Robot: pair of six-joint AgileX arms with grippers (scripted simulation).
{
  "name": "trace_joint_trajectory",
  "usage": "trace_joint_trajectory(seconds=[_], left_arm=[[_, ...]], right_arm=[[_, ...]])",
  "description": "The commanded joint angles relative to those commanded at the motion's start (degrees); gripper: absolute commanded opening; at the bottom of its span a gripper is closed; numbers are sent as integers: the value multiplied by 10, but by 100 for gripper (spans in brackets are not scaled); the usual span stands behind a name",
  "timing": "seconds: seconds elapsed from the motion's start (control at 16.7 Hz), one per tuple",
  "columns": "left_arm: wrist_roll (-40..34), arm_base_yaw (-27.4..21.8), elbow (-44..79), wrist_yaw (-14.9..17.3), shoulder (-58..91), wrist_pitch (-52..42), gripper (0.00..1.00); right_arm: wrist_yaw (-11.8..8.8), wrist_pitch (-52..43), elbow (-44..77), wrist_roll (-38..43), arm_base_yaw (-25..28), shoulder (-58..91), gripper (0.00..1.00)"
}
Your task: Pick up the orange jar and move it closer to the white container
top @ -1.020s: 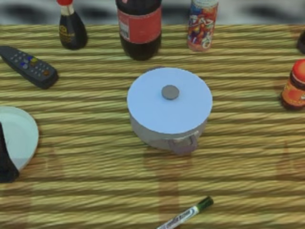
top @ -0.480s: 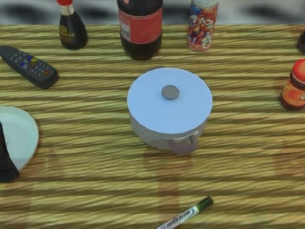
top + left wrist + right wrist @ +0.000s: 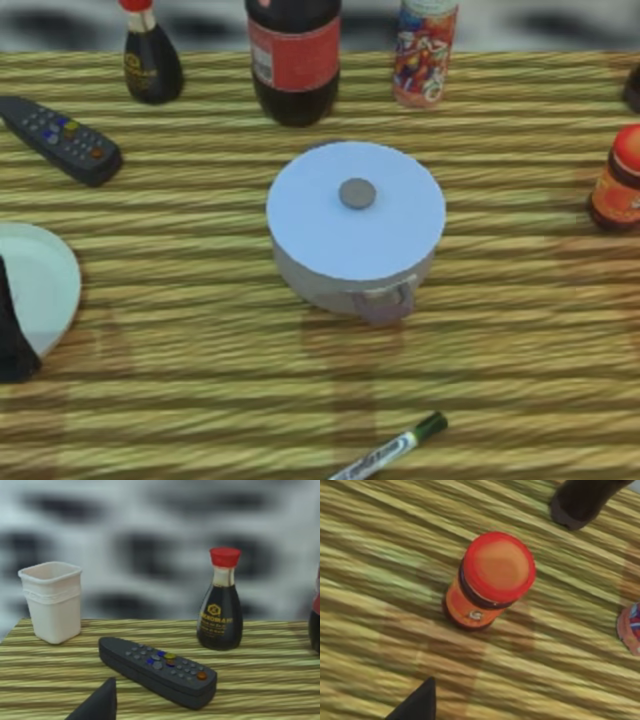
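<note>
The orange jar point(image 3: 618, 180) stands upright at the table's point(image 3: 200, 380) right edge, with red-orange lid and orange label. It is well apart from the white container point(image 3: 355, 225). Whether either tool is open, I cannot tell.

Matte black, pointed fingers point(image 3: 97, 704)

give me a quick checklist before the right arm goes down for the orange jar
1. Orange jar upright on the table, lid on: ok.
2. Right arm over the jar: ok, the right wrist view looks almost straight down on it.
3. Right fingers open wide enough for the lid: cannot tell, only one dark tip shows.
4. Room around the jar: ok, a dark object and the spray can stand apart from it.
5. Path to the white container: ok, bare table between jar and pot.
6. Left arm out of the way: ok, parked at the table's left by the remote.
</note>
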Motion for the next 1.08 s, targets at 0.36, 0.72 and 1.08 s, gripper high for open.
trace_joint_trajectory(seconds=[0.36, 0.72, 1.08], left_arm=[[0, 0, 0, 0, 0, 0, 100], [0, 0, 0, 0, 0, 0, 100], [0, 0, 0, 0, 0, 0, 100]], right_arm=[[2, -196, 370, -129, 1, 382, 100], [3, -357, 611, -225, 3, 654, 100], [3, -416, 690, -257, 3, 741, 100]])
